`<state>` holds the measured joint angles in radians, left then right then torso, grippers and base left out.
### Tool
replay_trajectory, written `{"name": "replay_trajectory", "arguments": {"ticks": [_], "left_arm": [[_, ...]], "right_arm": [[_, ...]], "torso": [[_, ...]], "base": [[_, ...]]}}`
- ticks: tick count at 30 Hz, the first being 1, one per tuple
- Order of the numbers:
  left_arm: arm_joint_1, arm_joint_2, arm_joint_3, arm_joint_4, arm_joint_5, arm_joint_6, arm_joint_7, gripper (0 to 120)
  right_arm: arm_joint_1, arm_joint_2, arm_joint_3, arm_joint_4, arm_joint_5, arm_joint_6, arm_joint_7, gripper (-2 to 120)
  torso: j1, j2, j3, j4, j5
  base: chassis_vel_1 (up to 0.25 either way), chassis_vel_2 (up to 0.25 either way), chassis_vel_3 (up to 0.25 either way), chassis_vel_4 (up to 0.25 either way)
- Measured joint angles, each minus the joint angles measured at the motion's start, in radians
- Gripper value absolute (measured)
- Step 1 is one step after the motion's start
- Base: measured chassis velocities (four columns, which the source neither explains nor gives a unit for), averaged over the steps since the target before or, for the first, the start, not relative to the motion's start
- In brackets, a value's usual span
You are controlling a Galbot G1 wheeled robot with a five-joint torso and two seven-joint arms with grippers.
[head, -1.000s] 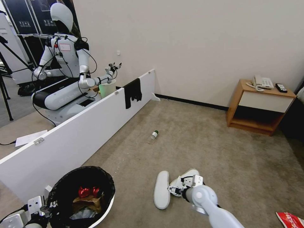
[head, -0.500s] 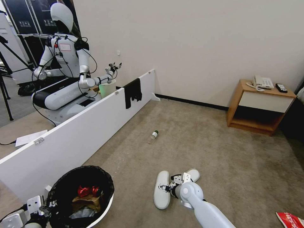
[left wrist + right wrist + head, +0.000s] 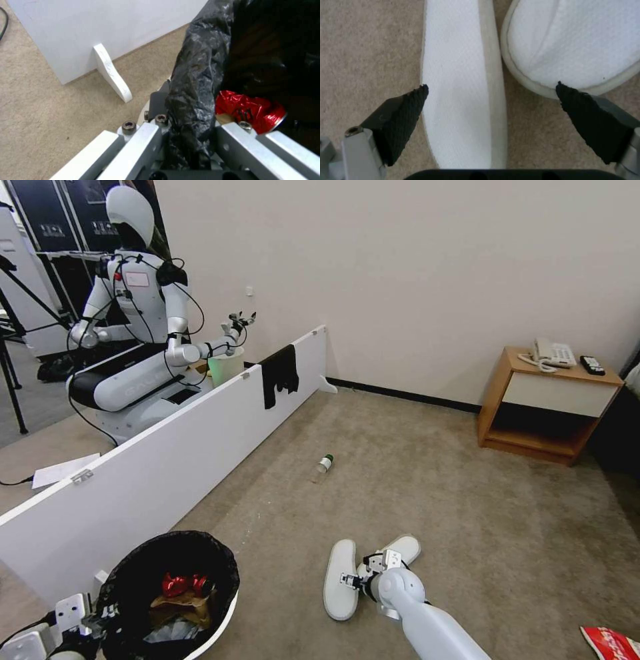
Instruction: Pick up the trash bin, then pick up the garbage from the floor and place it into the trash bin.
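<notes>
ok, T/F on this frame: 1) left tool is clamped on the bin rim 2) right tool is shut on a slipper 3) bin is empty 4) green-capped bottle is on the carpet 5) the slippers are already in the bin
1) True. The left tool is shut on the bagged rim of the trash bin.
2) False. The right tool is open, low over the slippers, pads astride the flat one, nothing gripped.
3) False. The bin holds a crushed red can, brown paper and white tissue.
4) True. The green-capped bottle lies on the carpet, apart from both tools.
5) False. Both slippers lie on the carpet.
</notes>
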<state>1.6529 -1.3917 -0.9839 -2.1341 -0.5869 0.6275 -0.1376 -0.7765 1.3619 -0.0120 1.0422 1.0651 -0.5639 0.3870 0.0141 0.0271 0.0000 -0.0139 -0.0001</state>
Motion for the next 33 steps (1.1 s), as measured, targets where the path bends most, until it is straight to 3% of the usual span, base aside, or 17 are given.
{"name": "replay_trajectory", "arguments": {"ticks": [33], "left_arm": [[0.004, 0.001, -0.005, 0.006, -0.004, -0.008, 0.003, 2]], "right_arm": [[0.062, 0.078, -0.054, -0.153, -0.077, 0.036, -0.085, 90]], "torso": [[0.0, 0.0, 0.0, 0.0, 0.0]], "base": [[0.0, 0.0, 0.0, 0.0]]}}
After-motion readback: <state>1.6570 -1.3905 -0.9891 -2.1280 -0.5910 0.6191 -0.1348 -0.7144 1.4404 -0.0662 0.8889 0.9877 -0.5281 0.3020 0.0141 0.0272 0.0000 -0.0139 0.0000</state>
